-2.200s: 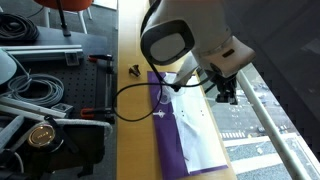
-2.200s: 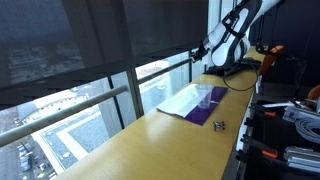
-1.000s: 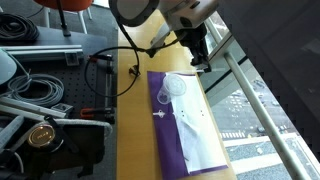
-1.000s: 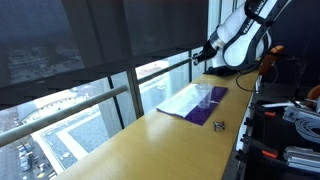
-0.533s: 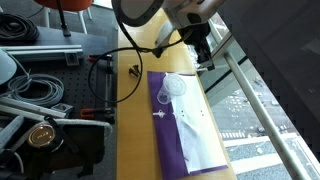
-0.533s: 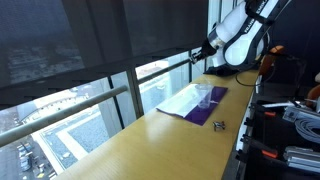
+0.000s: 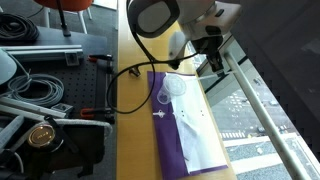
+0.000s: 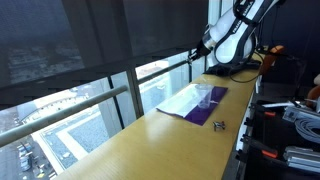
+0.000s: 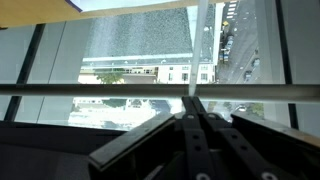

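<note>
Fingertips of our gripper (image 9: 192, 98) meet with a thin, translucent straw between them in the wrist view, and in an exterior view we see it hang above the window edge of the table (image 7: 135, 150), near but apart from the clear cup (image 7: 172, 90) on the purple mat (image 7: 168, 147) beside white paper (image 7: 195, 135).

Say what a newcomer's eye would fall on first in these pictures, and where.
The big white robot arm fills the top of an exterior view, its gripper up by the window. Below it, a purple cloth lies along the wooden table, with a clear cup on it.
</note>
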